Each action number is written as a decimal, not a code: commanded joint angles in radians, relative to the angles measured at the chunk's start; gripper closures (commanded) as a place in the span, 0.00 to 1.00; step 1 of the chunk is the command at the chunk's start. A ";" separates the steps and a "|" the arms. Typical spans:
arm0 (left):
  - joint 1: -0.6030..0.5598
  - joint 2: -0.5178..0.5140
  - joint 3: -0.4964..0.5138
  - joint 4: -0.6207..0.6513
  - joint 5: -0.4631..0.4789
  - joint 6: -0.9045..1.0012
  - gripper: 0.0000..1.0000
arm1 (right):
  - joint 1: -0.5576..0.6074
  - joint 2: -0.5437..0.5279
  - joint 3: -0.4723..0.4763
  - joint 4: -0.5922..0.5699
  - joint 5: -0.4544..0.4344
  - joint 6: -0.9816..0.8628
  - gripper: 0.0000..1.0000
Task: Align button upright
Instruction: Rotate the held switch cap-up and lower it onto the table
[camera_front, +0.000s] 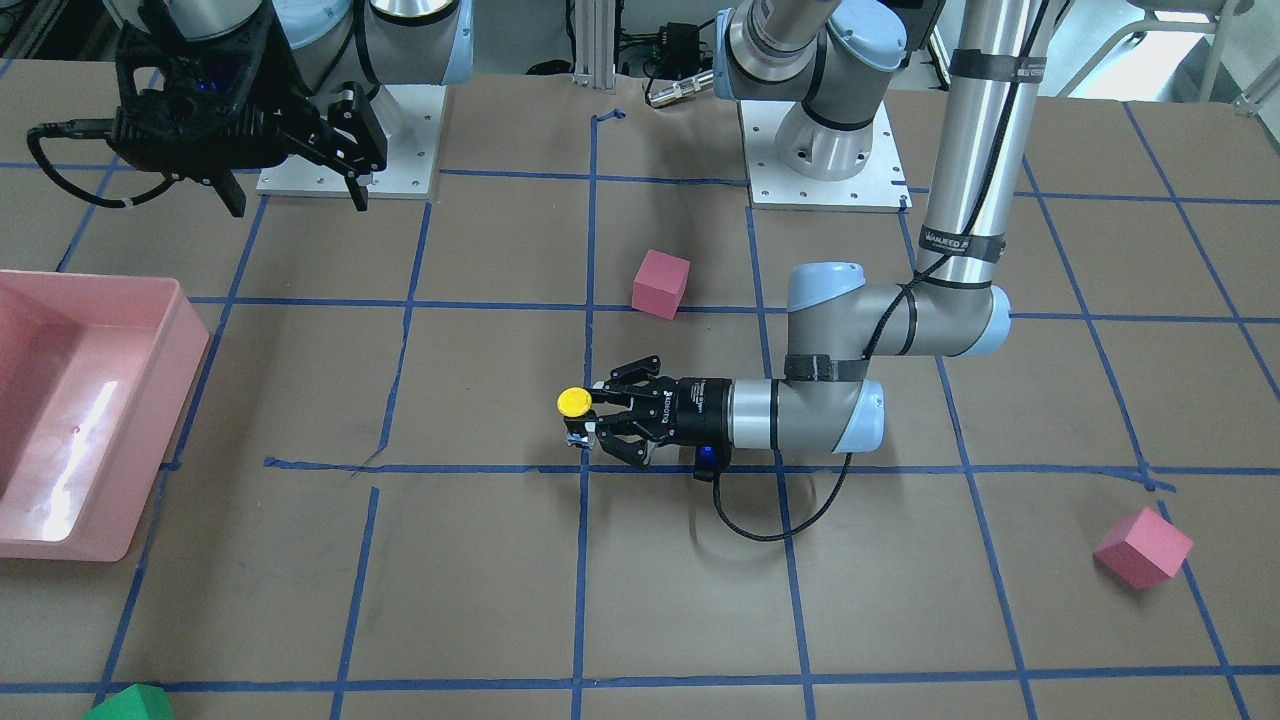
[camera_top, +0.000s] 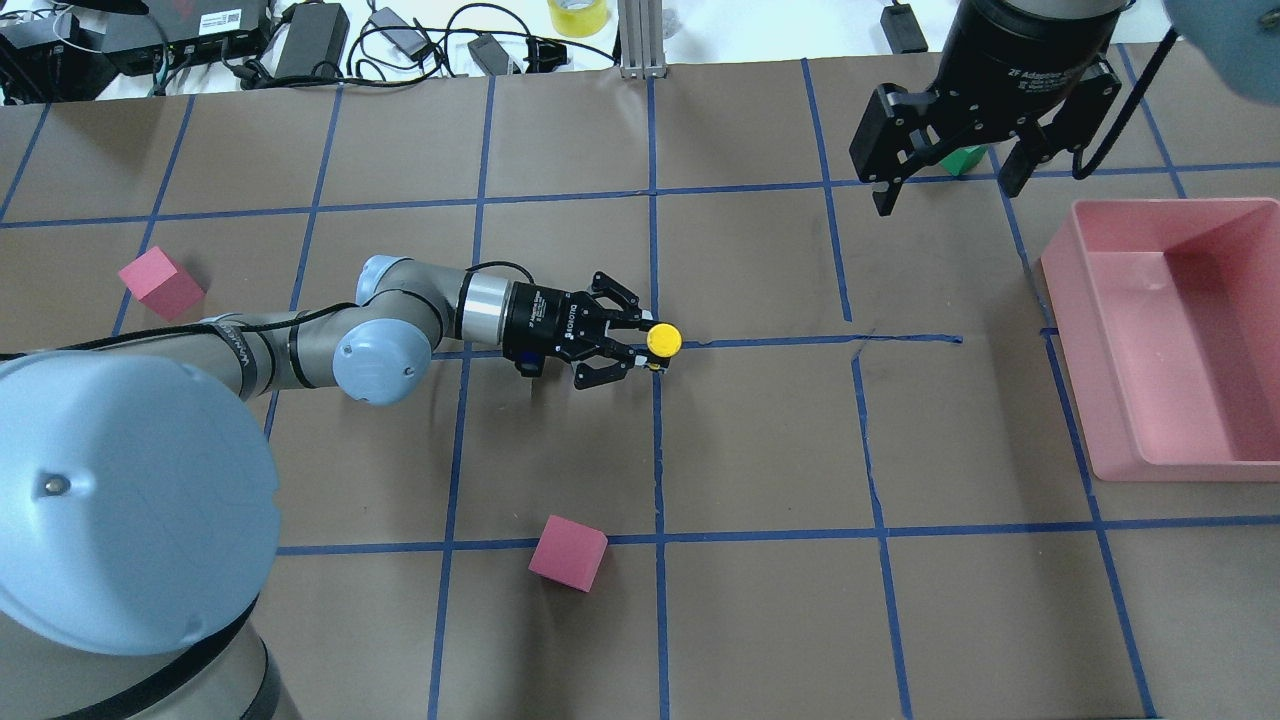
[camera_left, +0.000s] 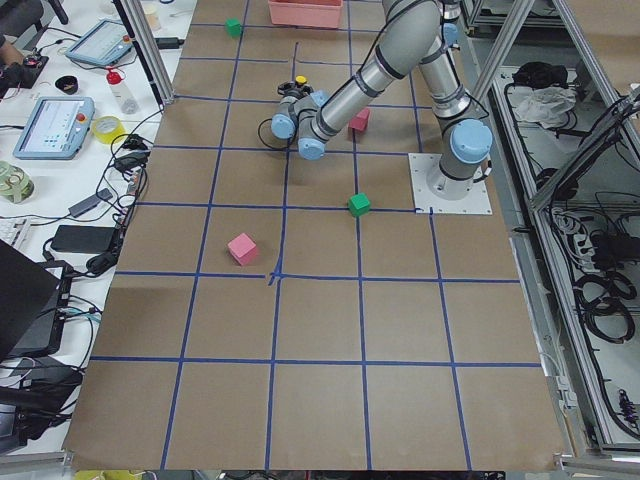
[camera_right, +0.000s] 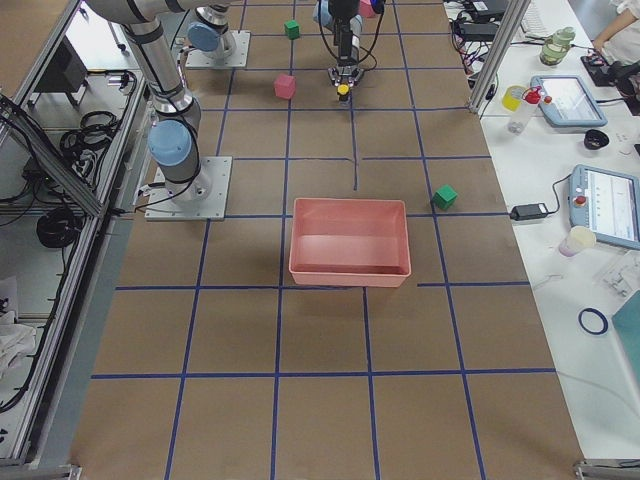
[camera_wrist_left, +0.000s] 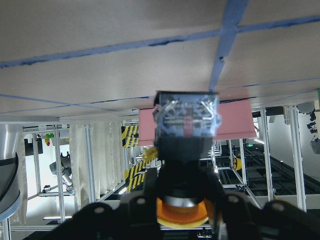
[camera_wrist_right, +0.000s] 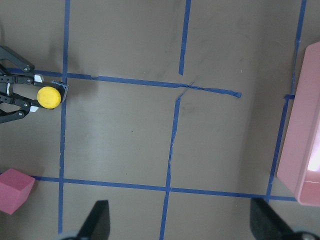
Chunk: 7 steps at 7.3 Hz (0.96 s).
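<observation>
The button (camera_front: 573, 402) has a round yellow cap, a black body and a clear base. It is held cap up above the middle of the table, over a blue tape line. My left gripper (camera_front: 590, 415) lies level just above the table and is shut on the button's body from the side. The left wrist view shows the clear base of the button (camera_wrist_left: 186, 119) pointing at the brown table surface. From overhead the yellow cap of the button (camera_top: 663, 340) sits at the tip of the left gripper (camera_top: 648, 343). My right gripper (camera_top: 947, 190) hangs open and empty, high over the far right of the table.
A pink bin (camera_top: 1075, 330) stands at the right side. Pink cubes lie near the front (camera_top: 568, 553) and at the left (camera_top: 160, 282). A green cube (camera_top: 962, 160) shows behind the right gripper. Blue tape lines grid the brown table.
</observation>
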 joint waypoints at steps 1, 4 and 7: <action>0.000 -0.014 0.001 -0.002 0.000 0.000 1.00 | 0.000 0.000 0.000 0.000 0.001 0.000 0.00; 0.000 -0.021 0.006 -0.002 0.008 -0.004 1.00 | 0.000 0.000 0.000 0.000 0.001 0.000 0.00; 0.000 -0.021 0.001 -0.002 0.014 -0.009 0.98 | 0.000 0.000 0.002 0.000 0.001 0.000 0.00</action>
